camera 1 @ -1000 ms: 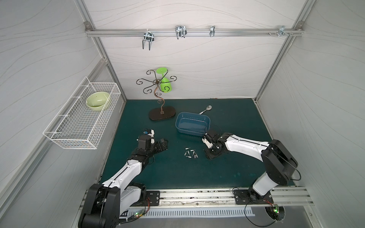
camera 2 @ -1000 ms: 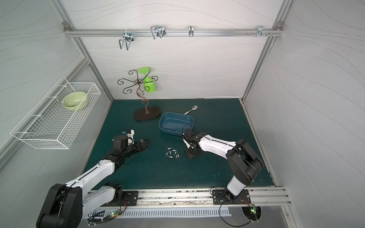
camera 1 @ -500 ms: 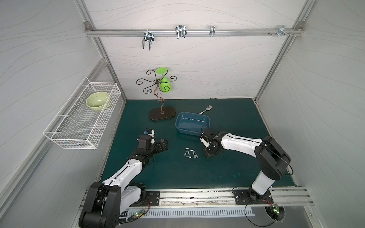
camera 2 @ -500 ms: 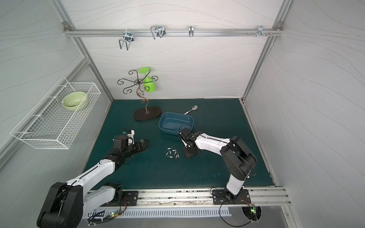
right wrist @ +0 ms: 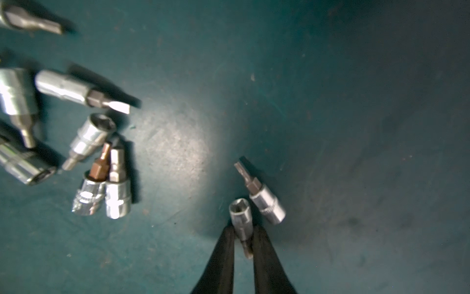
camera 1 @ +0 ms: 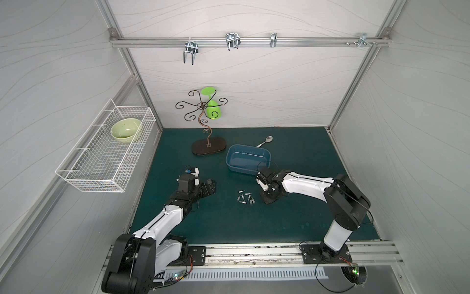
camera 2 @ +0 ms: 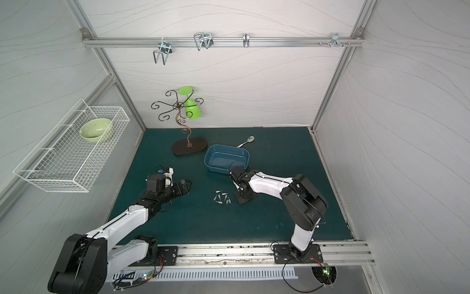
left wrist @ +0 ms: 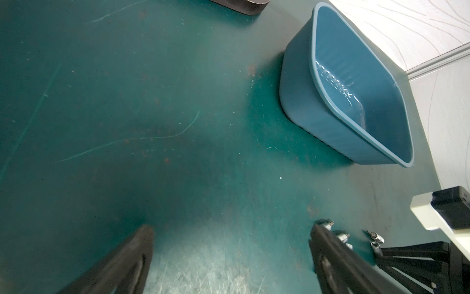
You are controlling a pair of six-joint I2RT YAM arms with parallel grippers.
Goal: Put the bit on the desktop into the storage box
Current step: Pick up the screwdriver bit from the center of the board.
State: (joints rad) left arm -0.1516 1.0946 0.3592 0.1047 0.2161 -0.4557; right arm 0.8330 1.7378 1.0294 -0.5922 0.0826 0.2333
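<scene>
In both top views the bits near mid-frame are too small to tell apart, and the storage box hides part of the spoon. In the right wrist view some bits are blurry and cut off at the edge.

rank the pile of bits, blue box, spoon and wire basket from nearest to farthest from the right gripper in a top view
From the right gripper:
1. pile of bits, right beside it, on its left
2. blue box, just behind it
3. spoon, behind the box
4. wire basket, up on the left wall
</scene>
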